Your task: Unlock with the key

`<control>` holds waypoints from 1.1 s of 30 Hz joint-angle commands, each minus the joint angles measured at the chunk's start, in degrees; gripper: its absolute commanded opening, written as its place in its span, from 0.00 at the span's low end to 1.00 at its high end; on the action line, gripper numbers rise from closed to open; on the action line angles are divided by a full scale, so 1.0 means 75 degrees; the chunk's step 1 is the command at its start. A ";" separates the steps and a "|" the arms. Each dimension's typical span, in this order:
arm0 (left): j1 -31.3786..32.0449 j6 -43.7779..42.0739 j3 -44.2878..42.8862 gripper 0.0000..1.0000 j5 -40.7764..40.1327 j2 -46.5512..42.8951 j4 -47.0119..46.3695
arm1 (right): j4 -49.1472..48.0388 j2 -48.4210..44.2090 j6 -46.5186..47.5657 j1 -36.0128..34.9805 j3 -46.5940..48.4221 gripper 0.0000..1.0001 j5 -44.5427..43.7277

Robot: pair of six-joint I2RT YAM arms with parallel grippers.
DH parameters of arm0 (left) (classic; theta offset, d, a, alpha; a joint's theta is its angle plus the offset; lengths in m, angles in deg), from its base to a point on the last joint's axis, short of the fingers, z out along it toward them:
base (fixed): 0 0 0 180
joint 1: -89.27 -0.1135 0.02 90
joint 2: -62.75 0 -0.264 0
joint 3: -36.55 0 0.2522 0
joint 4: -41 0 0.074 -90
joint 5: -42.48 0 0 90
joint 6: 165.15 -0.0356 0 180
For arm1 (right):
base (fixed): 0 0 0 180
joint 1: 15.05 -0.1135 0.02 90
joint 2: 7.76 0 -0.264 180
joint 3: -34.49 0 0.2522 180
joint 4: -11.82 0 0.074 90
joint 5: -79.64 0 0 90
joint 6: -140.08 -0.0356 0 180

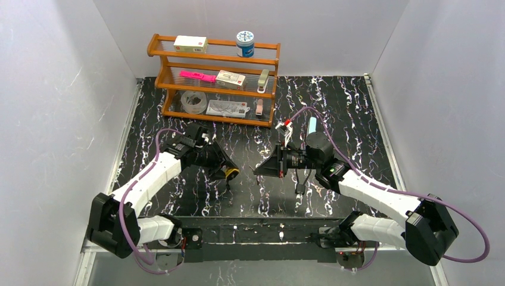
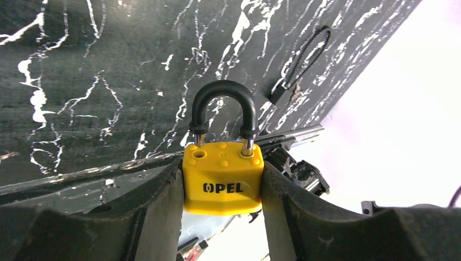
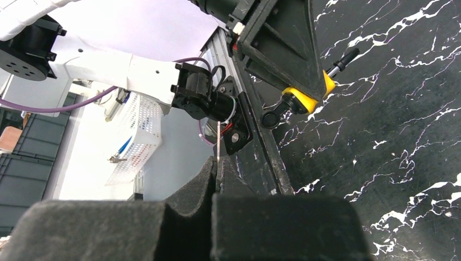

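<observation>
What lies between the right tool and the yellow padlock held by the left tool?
Nothing but bare table: the top view shows only black marbled surface between the right tool and the padlock in the left tool.

1. We see a wooden rack [image 1: 214, 58] at the tabletop's [image 1: 345, 113] far edge.
2. On top: white box [image 1: 190, 43], blue-lidded jar [image 1: 245, 43].
3. Lower: pink item [image 1: 198, 75], tape roll [image 1: 193, 101].
4. Black cable padlock [image 2: 280, 94] lies nr front edge.

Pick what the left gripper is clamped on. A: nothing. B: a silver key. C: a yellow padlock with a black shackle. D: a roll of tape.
C: the left wrist view shows the left gripper with its fingers pressed on both sides of the yellow padlock.
</observation>
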 commanded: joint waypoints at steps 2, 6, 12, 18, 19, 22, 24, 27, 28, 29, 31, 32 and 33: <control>0.0024 0.0221 -0.0335 0.22 0.0795 -0.0264 -0.0191 | 0.0150 -0.0176 0.0404 -0.0059 0.0003 0.01 -0.0101; 0.0024 0.0238 -0.0331 0.22 0.0887 -0.0224 -0.0222 | 0.0342 -0.0101 0.0571 -0.0106 0.0063 0.01 -0.0176; 0.0026 0.0311 -0.0276 0.22 0.0930 -0.0191 -0.0265 | 0.0505 0.0021 0.0712 -0.0179 0.0111 0.01 -0.0249; 0.0025 0.0337 -0.0226 0.22 0.0962 -0.0178 -0.0272 | 0.0640 0.0097 0.0824 -0.0266 0.0151 0.01 -0.0271; 0.0025 0.0338 -0.0226 0.22 0.0967 -0.0169 -0.0270 | 0.0680 0.0115 0.0846 -0.0292 0.0165 0.01 -0.0274; 0.0025 0.0338 -0.0204 0.22 0.0986 -0.0166 -0.0274 | 0.0917 0.0216 0.0965 -0.0419 0.0287 0.01 -0.0385; 0.0025 0.0355 -0.0181 0.22 0.0986 -0.0196 -0.0284 | 0.1084 0.0289 0.1071 -0.0527 0.0380 0.01 -0.0521; 0.0026 0.0362 -0.0168 0.22 0.0986 -0.0223 -0.0303 | 0.1202 0.0401 0.1207 -0.0733 0.0504 0.01 -0.0705; 0.0025 0.0361 -0.0157 0.22 0.0972 -0.0224 -0.0304 | 0.1243 0.0450 0.1232 -0.0794 0.0556 0.01 -0.0804; 0.0025 0.0376 -0.0150 0.22 0.0968 -0.0235 -0.0307 | 0.1298 0.0515 0.1250 -0.0846 0.0627 0.01 -0.0890; 0.0025 0.0453 -0.0104 0.22 0.0960 -0.0272 -0.0343 | 0.1528 0.0676 0.1254 -0.0994 0.0813 0.01 -0.1143; 0.0025 0.0485 -0.0084 0.22 0.0948 -0.0307 -0.0380 | 0.1663 0.0763 0.1232 -0.1055 0.0930 0.01 -0.1312; 0.0025 0.0530 -0.0044 0.22 0.0908 -0.0373 -0.0411 | 0.1800 0.0881 0.1181 -0.1117 0.1040 0.01 -0.1494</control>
